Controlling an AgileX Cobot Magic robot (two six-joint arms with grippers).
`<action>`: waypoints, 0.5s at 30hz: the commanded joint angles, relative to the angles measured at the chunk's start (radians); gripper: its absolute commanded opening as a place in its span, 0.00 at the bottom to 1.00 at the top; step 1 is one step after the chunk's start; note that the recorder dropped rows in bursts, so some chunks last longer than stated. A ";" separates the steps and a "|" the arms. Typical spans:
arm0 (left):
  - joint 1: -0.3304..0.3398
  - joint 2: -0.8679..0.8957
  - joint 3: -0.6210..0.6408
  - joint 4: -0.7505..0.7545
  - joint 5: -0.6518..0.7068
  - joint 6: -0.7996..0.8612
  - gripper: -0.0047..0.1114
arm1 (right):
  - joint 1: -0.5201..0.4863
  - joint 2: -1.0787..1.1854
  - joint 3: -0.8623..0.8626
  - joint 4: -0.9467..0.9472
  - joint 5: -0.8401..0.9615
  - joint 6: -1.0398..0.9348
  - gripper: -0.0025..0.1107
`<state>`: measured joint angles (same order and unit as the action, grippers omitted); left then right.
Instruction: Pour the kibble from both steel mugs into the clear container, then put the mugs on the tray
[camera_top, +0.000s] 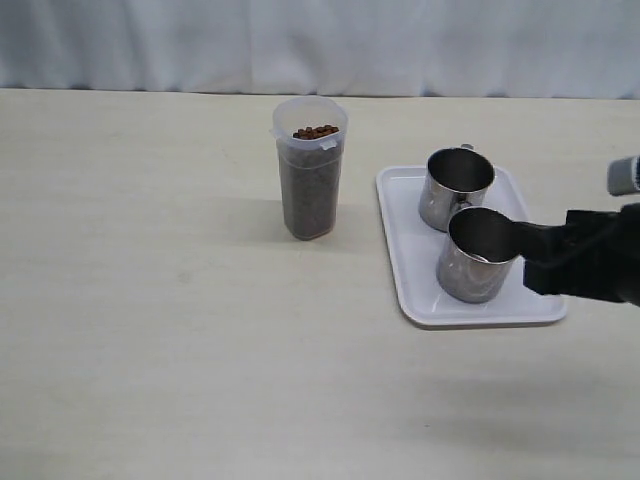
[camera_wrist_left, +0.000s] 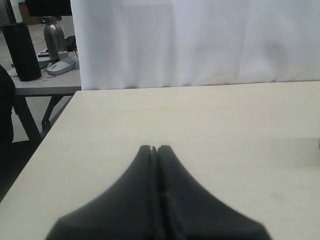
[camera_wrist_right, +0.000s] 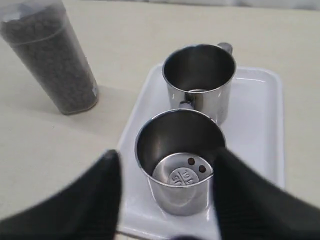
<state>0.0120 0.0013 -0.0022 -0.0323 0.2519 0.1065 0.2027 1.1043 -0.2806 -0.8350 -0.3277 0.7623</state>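
Right wrist view showed the right gripper (camera_wrist_right: 166, 155) open around the near mug (camera_wrist_right: 180, 197) on the tray (camera_wrist_right: 260, 100), with 2 pellets (camera_wrist_right: 190, 161) lying inside. Farther along the tray stood the far mug (camera_wrist_right: 199, 80), seemingly empty. Beside the tray, the container (camera_top: 310, 190) held the kibble (camera_top: 316, 131). Left gripper (camera_wrist_left: 156, 148) was closed and empty. Only withdrawing seemed left.

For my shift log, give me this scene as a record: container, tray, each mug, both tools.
clear container: upright on the table, left of tray, kibble nearly to rim
tray: holds both mugs
far mug: upright, no kibble seen
near mug: upright, two pellets inside
right tool: open, fingers flanking near mug
left tool: shut, holding nothing
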 joint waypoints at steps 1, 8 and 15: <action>0.005 -0.001 0.002 0.001 -0.003 -0.006 0.04 | -0.005 -0.248 0.137 0.012 0.004 0.002 0.06; 0.005 -0.001 0.002 0.001 -0.004 -0.006 0.04 | -0.005 -0.671 0.281 0.013 0.142 0.065 0.06; 0.005 -0.001 0.002 0.001 -0.003 -0.006 0.04 | -0.005 -0.949 0.281 0.013 0.266 0.160 0.06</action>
<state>0.0120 0.0013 -0.0022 -0.0323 0.2519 0.1065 0.2027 0.2249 -0.0046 -0.8272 -0.0995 0.8980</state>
